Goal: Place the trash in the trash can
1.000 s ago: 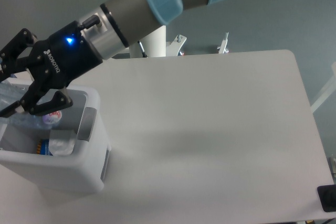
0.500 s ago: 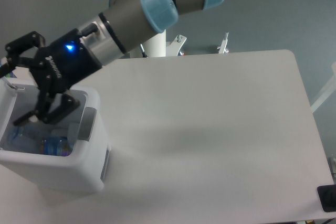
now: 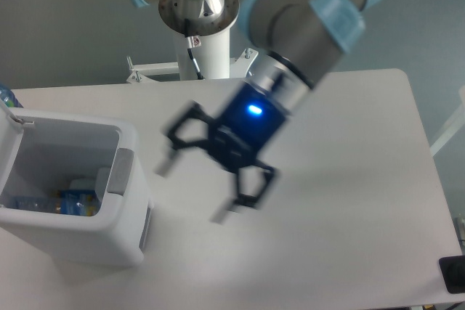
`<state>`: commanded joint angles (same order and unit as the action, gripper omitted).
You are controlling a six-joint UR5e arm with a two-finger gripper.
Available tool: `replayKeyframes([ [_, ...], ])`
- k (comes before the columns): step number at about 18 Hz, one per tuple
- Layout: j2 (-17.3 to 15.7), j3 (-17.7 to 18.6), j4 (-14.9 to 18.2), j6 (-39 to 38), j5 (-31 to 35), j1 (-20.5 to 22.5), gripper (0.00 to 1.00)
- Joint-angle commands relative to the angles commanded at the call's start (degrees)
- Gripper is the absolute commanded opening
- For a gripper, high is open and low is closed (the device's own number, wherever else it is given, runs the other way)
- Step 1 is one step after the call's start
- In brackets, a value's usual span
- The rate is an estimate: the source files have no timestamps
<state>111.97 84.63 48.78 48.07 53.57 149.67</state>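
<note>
The light grey trash can [image 3: 127, 234] stands at the table's left front. Inside it lies trash: a clear plastic bottle [image 3: 43, 202] with a blue label, and some pale scrap behind it that I cannot make out clearly. My gripper [image 3: 192, 192] is blurred with motion over the middle of the table, well to the right of the can. Its black fingers [image 3: 166, 165] are spread wide apart and hold nothing.
The white table [image 3: 349, 179] runs to a rounded right edge. The arm's white base post [image 3: 211, 56] stands behind the table's back edge. A dark object [image 3: 453, 274] sits at the far right front corner.
The gripper has swung away from above the trash can and to the right, over the table's middle. The bottle that it held a second ago now lies inside the can.
</note>
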Motion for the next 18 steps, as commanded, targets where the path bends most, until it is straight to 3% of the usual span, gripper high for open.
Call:
replayKeyframes([
  [4,-0.08,3.17,0.18,9.04,12.41,0.71,1.0],
  [8,0.62,3.26,0.27,10.38,24.45,0.27,1.0],
  [13,1.67,3.61,0.44,16.08,30.89,-0.61,1.0],
  [18,1.68,4.05,3.34,21.02,37.48,-1.23,1.0],
])
